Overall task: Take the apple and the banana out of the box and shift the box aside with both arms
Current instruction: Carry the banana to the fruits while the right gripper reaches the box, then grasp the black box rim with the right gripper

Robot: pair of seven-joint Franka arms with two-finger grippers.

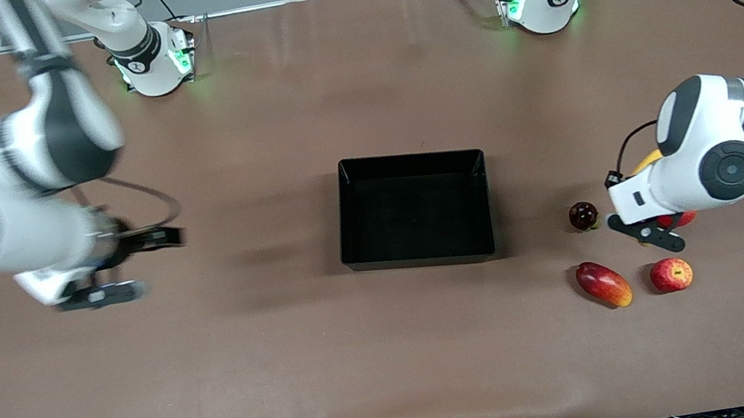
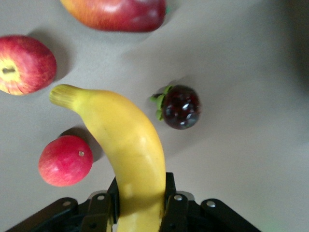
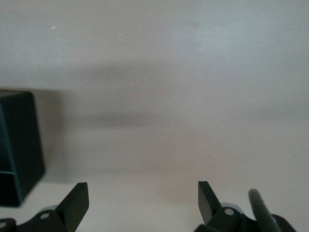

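Note:
The yellow banana point(image 2: 128, 145) is gripped near one end by my left gripper point(image 2: 140, 198), which is shut on it above the fruits at the left arm's end of the table. In the front view only a bit of the banana point(image 1: 647, 161) shows past the left gripper point(image 1: 644, 231). The red apple point(image 1: 672, 275) with a yellow stem patch lies on the table, nearer the front camera; in the wrist view the apple point(image 2: 24, 64) lies beside the banana's stem. The black box point(image 1: 416, 206) sits mid-table, with nothing in it. My right gripper point(image 1: 137, 266) hangs open and holds nothing point(image 3: 142, 198) over the table toward the right arm's end, the box's corner point(image 3: 17, 145) at the edge of its view.
A red-and-yellow mango point(image 1: 603, 283) lies beside the apple. A dark round fruit with green leaves point(image 1: 583, 215) lies between the box and the left gripper. A plain pinkish-red fruit point(image 2: 65, 160) lies under the left gripper. Brown table point(image 1: 292, 368) stretches all round the box.

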